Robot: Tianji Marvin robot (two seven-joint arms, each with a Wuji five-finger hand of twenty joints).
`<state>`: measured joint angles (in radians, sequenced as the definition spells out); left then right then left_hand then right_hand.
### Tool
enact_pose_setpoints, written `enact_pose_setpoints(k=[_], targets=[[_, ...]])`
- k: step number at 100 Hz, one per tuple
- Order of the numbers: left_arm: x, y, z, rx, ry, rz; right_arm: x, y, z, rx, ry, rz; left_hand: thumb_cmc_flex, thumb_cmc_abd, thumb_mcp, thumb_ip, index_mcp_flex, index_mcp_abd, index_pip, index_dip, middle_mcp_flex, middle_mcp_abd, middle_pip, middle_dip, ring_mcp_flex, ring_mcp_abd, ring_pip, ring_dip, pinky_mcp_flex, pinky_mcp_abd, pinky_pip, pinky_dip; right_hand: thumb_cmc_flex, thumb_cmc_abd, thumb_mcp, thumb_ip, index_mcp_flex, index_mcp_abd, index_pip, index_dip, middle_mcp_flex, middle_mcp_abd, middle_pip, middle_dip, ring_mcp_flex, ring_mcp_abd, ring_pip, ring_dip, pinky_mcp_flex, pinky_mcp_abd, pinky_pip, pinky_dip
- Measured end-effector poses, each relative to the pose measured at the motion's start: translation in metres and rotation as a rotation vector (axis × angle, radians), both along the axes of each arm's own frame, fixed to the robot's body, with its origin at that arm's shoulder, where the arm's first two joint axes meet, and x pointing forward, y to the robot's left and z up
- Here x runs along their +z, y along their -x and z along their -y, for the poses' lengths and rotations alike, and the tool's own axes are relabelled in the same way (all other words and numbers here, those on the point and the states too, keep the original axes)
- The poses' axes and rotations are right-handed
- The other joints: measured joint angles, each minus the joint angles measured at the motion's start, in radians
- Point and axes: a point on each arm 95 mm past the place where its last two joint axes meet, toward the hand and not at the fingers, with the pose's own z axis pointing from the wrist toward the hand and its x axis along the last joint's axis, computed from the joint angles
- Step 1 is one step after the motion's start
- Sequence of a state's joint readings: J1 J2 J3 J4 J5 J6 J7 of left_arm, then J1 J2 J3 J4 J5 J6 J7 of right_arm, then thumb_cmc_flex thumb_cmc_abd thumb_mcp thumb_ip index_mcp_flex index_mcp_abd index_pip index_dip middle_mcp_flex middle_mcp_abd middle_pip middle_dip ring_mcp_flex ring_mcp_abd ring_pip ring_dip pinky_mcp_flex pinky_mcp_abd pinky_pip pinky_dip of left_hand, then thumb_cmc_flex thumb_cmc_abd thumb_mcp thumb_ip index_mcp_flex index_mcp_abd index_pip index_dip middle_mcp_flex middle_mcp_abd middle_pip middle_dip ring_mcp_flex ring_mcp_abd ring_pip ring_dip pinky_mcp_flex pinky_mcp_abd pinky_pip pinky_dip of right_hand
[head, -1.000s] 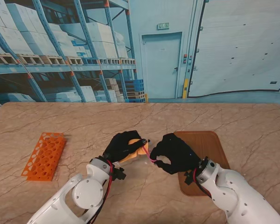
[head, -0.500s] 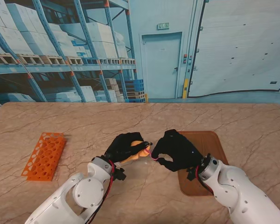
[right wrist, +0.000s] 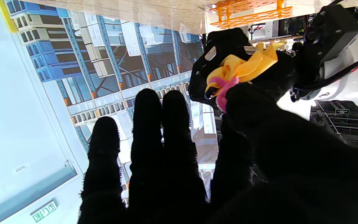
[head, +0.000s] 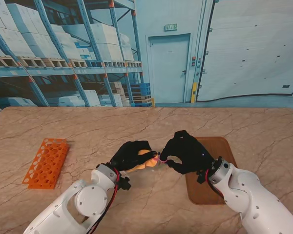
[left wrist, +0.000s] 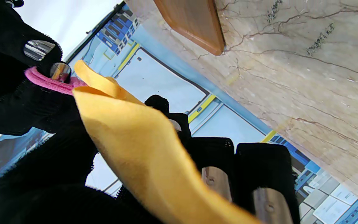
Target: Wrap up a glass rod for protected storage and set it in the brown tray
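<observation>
Two black-gloved hands meet above the middle of the table (head: pixel 88 122). Left hand (head: pixel 132 155): fingers curled around a bundle of yellow cloth (head: pixel 147 159), held clear of the tabletop. Right hand (head: pixel 184 151): thumb and forefinger pinched on a pink band (head: pixel 162 159) at the end of the bundle, the other three fingers (right wrist: pixel 148 124) extended and apart. The glass rod itself cannot be made out; only the cloth shows in the left wrist view. Brown tray (head: pixel 219 156): flat on the table under the right forearm, just right of the hands. Orange rack (head: pixel 46 162): well apart, far left.
</observation>
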<state>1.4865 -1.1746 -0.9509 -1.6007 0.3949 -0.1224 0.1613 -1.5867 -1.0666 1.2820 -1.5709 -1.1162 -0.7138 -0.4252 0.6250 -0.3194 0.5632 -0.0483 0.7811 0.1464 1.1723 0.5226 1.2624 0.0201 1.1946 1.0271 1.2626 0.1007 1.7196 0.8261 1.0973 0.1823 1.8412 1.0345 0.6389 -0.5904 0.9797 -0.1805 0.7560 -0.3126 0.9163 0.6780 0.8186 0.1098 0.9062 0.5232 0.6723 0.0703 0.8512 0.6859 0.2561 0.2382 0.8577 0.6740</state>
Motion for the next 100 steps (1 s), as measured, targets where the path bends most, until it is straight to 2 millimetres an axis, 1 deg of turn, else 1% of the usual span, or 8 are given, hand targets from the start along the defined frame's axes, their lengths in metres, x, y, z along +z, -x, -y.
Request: enact_pose_setpoints(k=[32, 54, 100], targets=[[-0.001, 0.001, 0.001, -0.027, -0.002, -0.011, 0.0, -0.004, 0.001, -0.022, 0.0, -0.009, -0.001, 0.0, 0.011, 0.0, 0.004, 0.0, 0.0, -0.001, 0.0, 0.0, 0.0, 0.0, 0.0, 0.0, 0.0, 0.0, 0.0, 0.0, 0.0, 0.001, 0.0, 0.0, -0.012, 0.0, 0.0, -0.014, -0.002, -0.003, 0.0, 0.0, -0.001, 0.0, 0.0, 0.0, -0.007, -0.005, 0.0, 0.0, 0.0, 0.0], [-0.001, 0.001, 0.002, -0.041, -0.006, -0.019, 0.001, -0.007, 0.001, -0.029, 0.0, -0.011, -0.001, 0.0, 0.011, 0.0, 0.004, 0.0, 0.0, -0.001, 0.0, 0.0, 0.0, 0.0, 0.0, 0.0, 0.0, 0.0, 0.0, 0.0, 0.0, 0.001, 0.0, 0.0, -0.034, 0.0, 0.0, -0.035, -0.002, -0.051, 0.0, -0.001, -0.001, 0.0, 0.0, -0.001, -0.007, -0.005, 0.0, 0.0, 0.0, -0.001], [-0.001, 0.002, 0.003, -0.049, -0.004, -0.021, 0.002, -0.011, 0.002, -0.034, 0.001, -0.015, -0.001, 0.0, 0.012, 0.0, 0.006, 0.0, 0.0, -0.009, 0.0, 0.0, 0.0, 0.006, 0.0, 0.0, 0.0, 0.0, 0.0, 0.0, 0.0, 0.001, 0.0, 0.0, -0.045, 0.0, 0.0, -0.051, -0.002, -0.076, 0.0, -0.001, -0.001, 0.0, 0.0, -0.001, -0.007, -0.005, 0.0, 0.0, 0.0, -0.001]])
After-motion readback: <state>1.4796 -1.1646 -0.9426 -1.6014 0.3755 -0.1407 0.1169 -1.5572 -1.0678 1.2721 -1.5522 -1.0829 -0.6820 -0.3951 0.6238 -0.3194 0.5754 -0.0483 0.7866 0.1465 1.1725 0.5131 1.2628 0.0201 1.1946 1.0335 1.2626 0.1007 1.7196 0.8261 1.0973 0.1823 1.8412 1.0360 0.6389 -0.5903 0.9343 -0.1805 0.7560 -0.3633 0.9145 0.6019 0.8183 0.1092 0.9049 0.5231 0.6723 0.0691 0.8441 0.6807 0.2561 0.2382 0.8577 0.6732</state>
